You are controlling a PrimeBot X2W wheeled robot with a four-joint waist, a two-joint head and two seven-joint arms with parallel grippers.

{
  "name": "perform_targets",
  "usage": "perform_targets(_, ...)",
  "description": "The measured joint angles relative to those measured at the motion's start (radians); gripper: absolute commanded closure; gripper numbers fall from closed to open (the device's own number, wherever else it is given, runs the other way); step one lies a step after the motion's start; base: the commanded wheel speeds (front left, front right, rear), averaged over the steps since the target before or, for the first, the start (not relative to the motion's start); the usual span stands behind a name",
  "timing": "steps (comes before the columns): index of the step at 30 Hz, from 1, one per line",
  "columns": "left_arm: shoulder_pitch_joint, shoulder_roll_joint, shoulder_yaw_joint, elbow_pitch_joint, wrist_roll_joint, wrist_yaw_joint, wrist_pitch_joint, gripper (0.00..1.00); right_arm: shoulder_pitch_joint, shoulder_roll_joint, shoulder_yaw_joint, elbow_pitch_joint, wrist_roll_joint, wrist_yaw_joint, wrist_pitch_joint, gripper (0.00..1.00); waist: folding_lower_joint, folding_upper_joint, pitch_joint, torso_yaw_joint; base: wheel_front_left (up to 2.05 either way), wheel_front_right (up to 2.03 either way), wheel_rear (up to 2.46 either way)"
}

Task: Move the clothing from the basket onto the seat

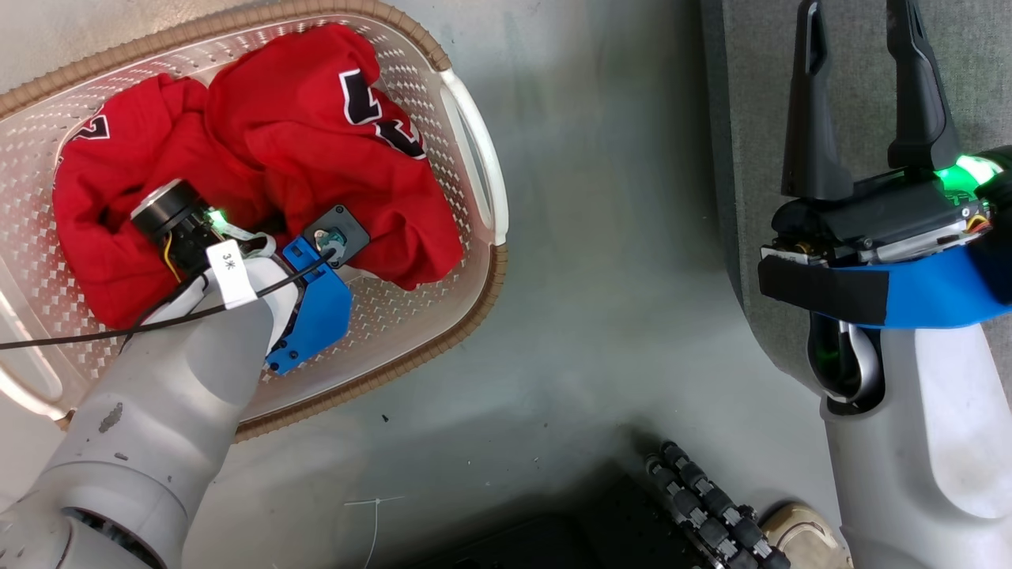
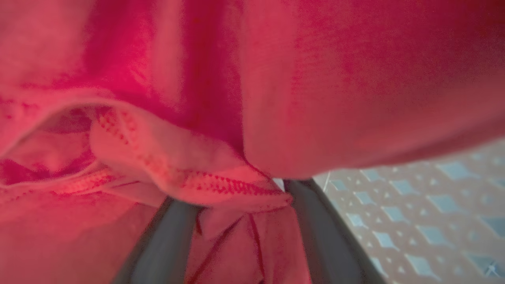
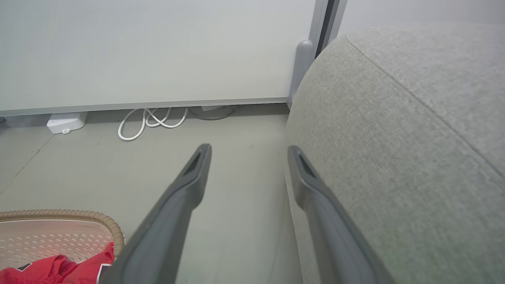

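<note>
Clothing [image 1: 316, 134]: two bright red garments with white-edged black numerals, bunched together inside the basket [image 1: 468, 316] and covering most of its bottom. None of it lies outside the basket.

Basket: cream, perforated, brown rim, white side handle; standing on the grey floor [image 1: 617, 237].

Left gripper [image 2: 236, 193]: lowered into the basket and pushed into the red heap near its middle. On the left wrist view its two dark fingers [image 2: 169, 236] stand wide apart, a stitched fold of cloth draped across and between them, and their tips are hidden under it. The jaws are spread, not clamped on the cloth. Bare basket bottom shows just beside one finger.

Right gripper [image 1: 858, 32]: well apart from the basket, on the side of its white handle, raised over the edge of the seat [image 1: 980, 71]. Jaws spread wide, nothing between them.

Seat: grey woven fabric, rounded corner, stitched seam; separated from the basket by a strip of floor.
</note>
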State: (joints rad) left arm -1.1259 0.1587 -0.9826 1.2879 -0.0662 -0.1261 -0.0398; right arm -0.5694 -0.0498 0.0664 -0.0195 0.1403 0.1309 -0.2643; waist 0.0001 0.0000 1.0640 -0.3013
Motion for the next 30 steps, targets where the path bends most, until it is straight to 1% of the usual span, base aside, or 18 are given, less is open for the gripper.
perform_targets(3,0.0,0.0,-0.012,0.0,0.001,0.0,0.008,1.0,0.0,0.0,-0.003,-0.002,0.0,0.0,0.0,0.0,0.0,0.0,-0.001,0.002,0.0,0.0,0.0)
perform_targets(7,0.0,-0.009,-0.016,0.001,-0.007,0.0,-0.013,1.0,0.0,0.0,-0.011,-0.002,-0.007,0.0,0.0,0.0,0.0,0.0,-0.01,0.01,0.0,0.0,0.0)
perform_targets(14,0.007,-0.056,-0.005,0.0,-0.055,-0.001,-0.077,1.0,0.002,0.0,-0.02,0.005,-0.026,0.0,0.0,0.0,-0.0001,0.0,-0.043,0.039,0.0,0.0,0.0)
perform_targets(17,0.02,-0.077,-0.018,-0.01,-0.065,-0.001,-0.115,1.0,0.006,0.0,-0.022,0.011,-0.04,0.0,0.0,0.0,-0.0001,0.0,-0.065,0.055,0.0,0.0,0.0)
perform_targets(23,0.062,-0.104,-0.054,-0.063,-0.142,-0.002,-0.175,1.0,0.019,-0.003,-0.022,0.029,-0.06,0.0,0.0,0.0,-0.0001,0.0,-0.129,0.087,0.0,0.0,0.0)
perform_targets(30,0.111,-0.108,-0.101,-0.173,-0.259,-0.002,-0.209,1.0,0.053,-0.022,-0.025,0.049,-0.064,0.0,0.0,0.0,-0.0001,0.0,-0.223,0.129,0.0,0.0,0.0)
